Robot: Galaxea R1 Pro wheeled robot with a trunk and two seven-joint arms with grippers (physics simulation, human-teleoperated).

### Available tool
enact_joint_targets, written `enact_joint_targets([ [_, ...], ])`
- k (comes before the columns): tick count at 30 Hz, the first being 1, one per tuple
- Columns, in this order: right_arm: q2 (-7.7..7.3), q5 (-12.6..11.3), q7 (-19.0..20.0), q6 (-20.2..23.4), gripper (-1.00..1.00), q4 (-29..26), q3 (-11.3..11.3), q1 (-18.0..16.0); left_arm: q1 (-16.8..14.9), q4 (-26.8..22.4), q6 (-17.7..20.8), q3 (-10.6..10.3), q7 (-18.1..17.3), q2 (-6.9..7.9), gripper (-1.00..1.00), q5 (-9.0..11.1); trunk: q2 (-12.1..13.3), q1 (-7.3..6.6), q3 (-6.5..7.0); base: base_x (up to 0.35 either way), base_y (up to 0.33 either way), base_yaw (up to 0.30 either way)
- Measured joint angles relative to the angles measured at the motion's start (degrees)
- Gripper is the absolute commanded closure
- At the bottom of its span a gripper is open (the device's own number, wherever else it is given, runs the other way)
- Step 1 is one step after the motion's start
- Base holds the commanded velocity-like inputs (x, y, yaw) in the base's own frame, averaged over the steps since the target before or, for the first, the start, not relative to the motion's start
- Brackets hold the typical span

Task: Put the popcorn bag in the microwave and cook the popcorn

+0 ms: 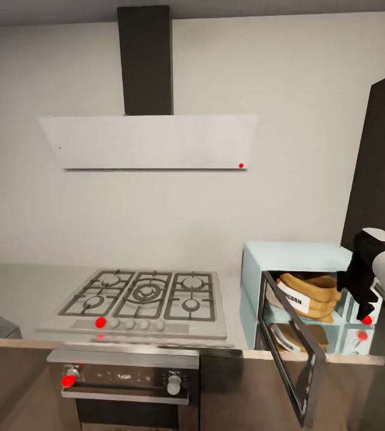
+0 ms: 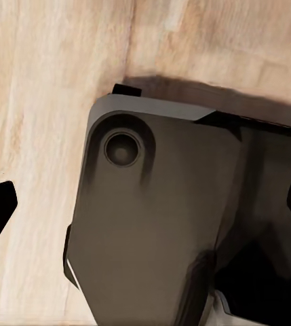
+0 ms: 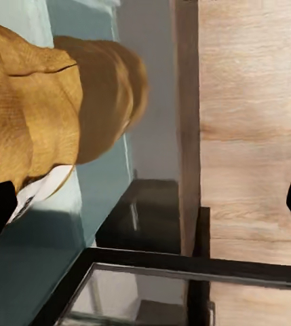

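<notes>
The pale-blue microwave [image 1: 294,257] stands on the grey countertop [image 1: 12,281] at the right, its dark glass door [image 1: 294,359] swung open toward me. The tan popcorn bag [image 1: 309,296] with its white label stands upright in the cavity. No popcorn shows; the bag's inside is hidden. My right gripper [image 1: 360,293] hangs just in front of the microwave's right panel. In the right wrist view this gripper [image 3: 145,207] is open with nothing between its tips, close by the bag [image 3: 43,115] and above the door glass [image 3: 152,292]. My left gripper [image 2: 145,207] is open above my own dark base.
A grey gas hob [image 1: 144,296] sits left of the microwave, with a black-and-steel built-in oven [image 1: 126,383] under it and a white hood [image 1: 150,140] above. A dark tall cabinet [image 1: 384,167] rises at the right. Wooden floor [image 3: 254,136] lies below the counter.
</notes>
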Motion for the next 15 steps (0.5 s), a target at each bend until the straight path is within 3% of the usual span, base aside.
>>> enact_joint_targets([
  [3,0.14,0.6,11.7,4.8,-1.00,0.2,1.1,0.0,0.0,0.0,0.0,0.0,0.0,0.03,-1.00,0.0,0.0,0.01,0.00,-0.326,0.000,0.000],
  [4,0.17,2.3,16.4,5.7,-1.00,0.8,2.1,0.1,0.0,0.0,0.0,0.1,0.0,0.04,-1.00,0.0,0.0,0.01,0.00,-0.326,0.000,0.000],
  [6,0.18,9.5,22.4,6.4,-1.00,2.7,3.5,0.4,0.0,0.0,0.0,0.0,0.0,0.05,-1.00,0.0,0.0,0.00,0.00,-0.252,0.000,0.000],
  [7,0.20,16.2,26.1,6.5,-1.00,4.6,3.8,0.8,0.0,0.0,0.0,0.1,0.0,0.08,-1.00,0.0,0.0,0.00,0.00,-0.062,0.000,0.000],
  [8,0.25,25.6,33.0,6.4,-1.00,6.7,3.8,2.7,0.0,0.0,0.0,0.0,0.0,0.09,-1.00,0.0,0.0,-0.02,-0.01,-0.032,0.000,0.000],
  [9,0.26,30.2,37.9,6.3,-1.00,7.4,3.8,4.3,0.0,0.0,0.0,0.1,0.0,0.09,-1.00,0.0,0.0,-0.02,-0.01,-0.016,0.000,0.000],
  [11,0.26,36.6,49.4,5.7,-1.00,7.9,4.0,9.2,0.0,0.0,0.0,0.1,0.0,0.10,-1.00,0.0,0.0,-0.03,-0.02,-0.005,0.000,0.000],
  [13,0.26,39.7,55.2,3.7,-1.00,7.9,4.1,12.7,0.0,0.0,0.0,0.2,0.1,0.10,-1.00,0.0,0.0,-0.03,-0.01,-0.001,0.000,0.000],
  [14,0.31,43.0,59.8,-1.6,-1.00,8.1,4.4,15.7,0.0,-0.1,0.0,0.0,0.1,0.10,-1.00,0.0,0.0,-0.03,-0.02,0.000,0.000,0.000],
  [15,0.40,44.8,61.9,-4.7,-1.00,8.2,4.6,17.4,0.0,-0.2,0.1,0.0,0.1,0.11,-1.00,0.0,0.0,-0.03,-0.01,0.000,0.000,0.000],
])
